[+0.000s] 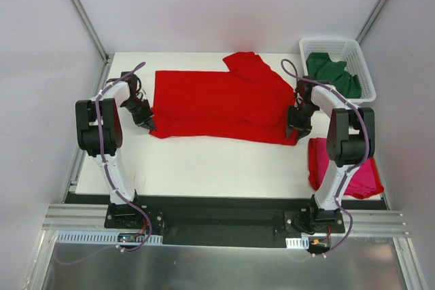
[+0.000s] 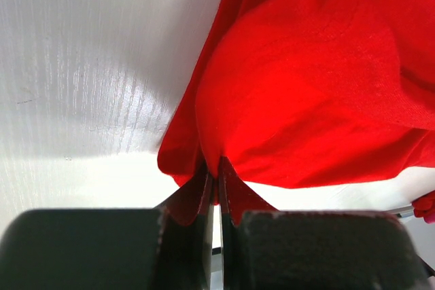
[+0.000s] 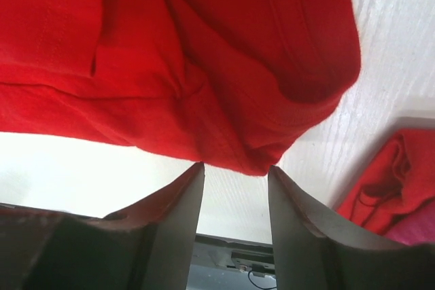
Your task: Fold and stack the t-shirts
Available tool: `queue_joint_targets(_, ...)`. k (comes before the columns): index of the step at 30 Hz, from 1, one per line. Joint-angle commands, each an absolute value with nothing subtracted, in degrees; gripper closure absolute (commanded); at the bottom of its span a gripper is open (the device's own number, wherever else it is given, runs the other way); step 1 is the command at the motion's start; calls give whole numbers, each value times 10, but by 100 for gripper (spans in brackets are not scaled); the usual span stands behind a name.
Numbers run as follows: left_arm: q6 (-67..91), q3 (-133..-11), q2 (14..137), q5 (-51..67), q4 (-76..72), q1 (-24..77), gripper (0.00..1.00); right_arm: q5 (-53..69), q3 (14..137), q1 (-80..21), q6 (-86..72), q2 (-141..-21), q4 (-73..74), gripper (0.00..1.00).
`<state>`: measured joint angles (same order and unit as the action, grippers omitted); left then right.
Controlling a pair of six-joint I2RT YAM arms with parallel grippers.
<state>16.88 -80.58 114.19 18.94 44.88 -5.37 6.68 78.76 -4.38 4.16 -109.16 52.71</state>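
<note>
Folding is barely underway: left end effector [image 2: 216, 181] pinches the red shirt [image 1: 211, 103], right end effector [image 3: 235, 169] gapes empty beside it; pink shirt [image 1: 366, 178] lies folded and green shirt [image 1: 333, 73] unfolded.

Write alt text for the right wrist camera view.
The right gripper, jaws open, points at a corner of the red t-shirt without gripping it. The shirt lies rumpled on the white table. A magenta-pink t-shirt shows lower right.
</note>
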Motion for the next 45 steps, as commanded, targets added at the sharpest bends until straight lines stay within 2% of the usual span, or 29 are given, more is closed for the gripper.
queue_joint_targets(1,160,-806,1119,187,461,-59,100,76,796,-42,48,-1115,526,56)
queue_joint_targets(4,159,-807,1118,187,461,-60,100,88,800,-42,48,-1126,527,67)
queue_joint_targets(5,159,-807,1119,187,461,-59,100,90,800,-42,49,-1127,527,78)
queue_joint_targets(7,159,-805,1116,186,461,-59,100,91,800,-43,49,-1129,529,88)
queue_joint_targets(8,159,-802,1116,185,461,-60,100,91,798,-42,50,-1127,529,97)
queue_joint_targets(9,159,-802,1113,184,461,-60,100,91,796,-43,50,-1124,531,99)
queue_joint_targets(21,160,-744,1064,138,483,-60,100,66,755,-65,40,-1028,570,99)
queue_joint_targets(34,155,-636,983,120,483,-60,100,67,631,-95,22,-916,578,99)
queue_joint_targets(45,161,-568,918,119,489,-60,100,55,581,-113,26,-881,598,99)
